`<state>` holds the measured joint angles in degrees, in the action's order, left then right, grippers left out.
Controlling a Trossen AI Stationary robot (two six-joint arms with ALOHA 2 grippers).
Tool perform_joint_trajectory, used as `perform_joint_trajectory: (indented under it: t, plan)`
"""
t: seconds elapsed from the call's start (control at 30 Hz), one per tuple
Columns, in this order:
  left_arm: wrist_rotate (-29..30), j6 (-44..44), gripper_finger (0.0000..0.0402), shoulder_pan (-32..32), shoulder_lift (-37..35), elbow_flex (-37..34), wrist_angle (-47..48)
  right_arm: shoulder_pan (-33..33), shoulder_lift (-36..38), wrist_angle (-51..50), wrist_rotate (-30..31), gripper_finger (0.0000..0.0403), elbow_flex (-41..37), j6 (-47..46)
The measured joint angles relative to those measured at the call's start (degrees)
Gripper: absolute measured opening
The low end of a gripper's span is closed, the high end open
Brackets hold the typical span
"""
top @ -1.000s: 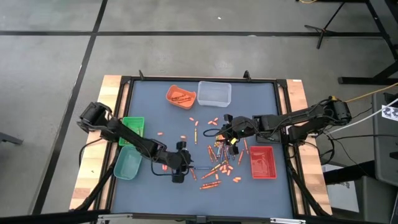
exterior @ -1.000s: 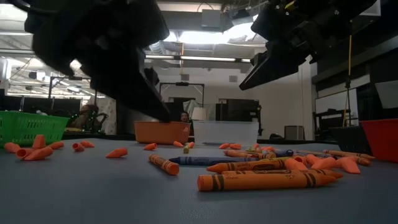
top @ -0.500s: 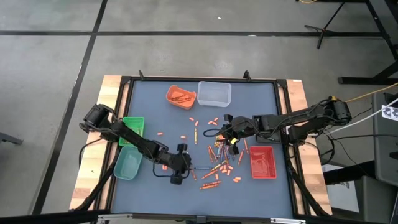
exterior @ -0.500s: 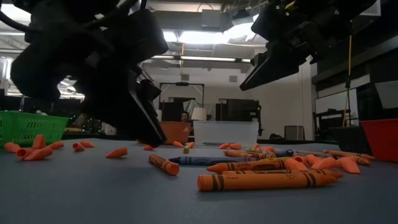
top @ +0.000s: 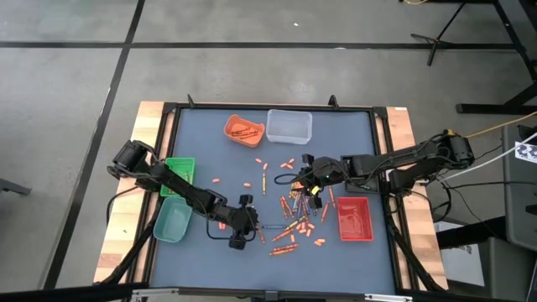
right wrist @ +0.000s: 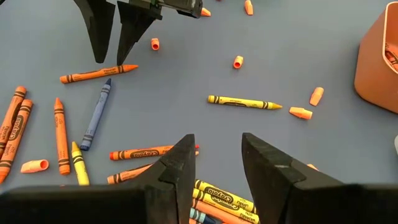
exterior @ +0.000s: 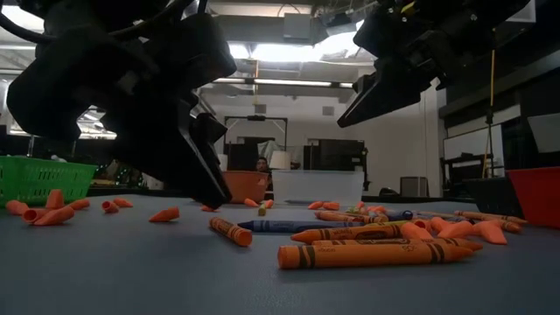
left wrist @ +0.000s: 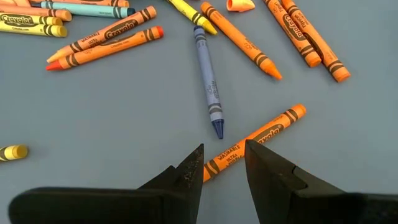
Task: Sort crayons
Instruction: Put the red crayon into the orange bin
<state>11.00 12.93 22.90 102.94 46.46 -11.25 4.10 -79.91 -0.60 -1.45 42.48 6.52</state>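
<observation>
Beyond both spread, empty grippers, left (top: 237, 242) and right (top: 294, 178), an orange plastic tray (top: 243, 130) holds crayons (top: 245, 132) on the blue-grey desk (top: 201, 151).

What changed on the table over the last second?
The left tool came down toward the table, open, over an orange crayon; nothing gripped yet. The right tool stayed open above the crayon pile. Crayons and trays did not move.

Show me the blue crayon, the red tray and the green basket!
blue crayon (left wrist: 208, 84): left wrist view, middle of its paper wrapper.
red tray (top: 354, 236): high view, its near rim.
green basket (top: 179, 163): high view, its far rim.
</observation>
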Motion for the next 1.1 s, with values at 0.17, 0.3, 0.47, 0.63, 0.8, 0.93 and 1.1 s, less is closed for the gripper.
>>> perform_joint_trajectory:
  t: [0.17, 0.3, 0.47, 0.63, 0.8, 0.93, 1.1]
  plan:
    - [0.0, 0.0, 0.0101, 0.0, 0.0, 0.0, 0.0, 0.0, 0.0, 0.0, 0.0, 0.0129, 0.0, 0.0]
    - [0.0, 0.0, 0.0101, 0.0, 0.0, 0.0, 0.0, 0.0, 0.0, 0.0, 0.0, 0.0129, 0.0, 0.0]
    - [0.0, 0.0, 0.0101, 0.0, 0.0, 0.0, 0.0, 0.0, 0.0, 0.0, 0.0, 0.0129, 0.0, 0.0]
    - [0.7, 0.0, 0.0101, 0.0, 0.0, 0.0, -0.2, 0.0, 0.0, 0.0, 0.0, 0.0129, 0.0, 0.0]
    - [3.5, -1.4, 0.0101, -1.0, 0.0, 0.0, -4.3, 0.0, 0.0, 0.0, 0.0, 0.0129, 0.0, 0.0]
    - [4.7, -3.1, 0.0101, -3.2, 0.0, 0.0, -7.2, 0.0, 0.0, 0.0, 0.0, 0.0129, 0.0, 0.0]
    - [4.9, -2.6, 0.0101, -6.6, 0.0, 0.0, -10.7, 0.0, 0.0, 0.0, 0.0, 0.0129, 0.0, 0.0]
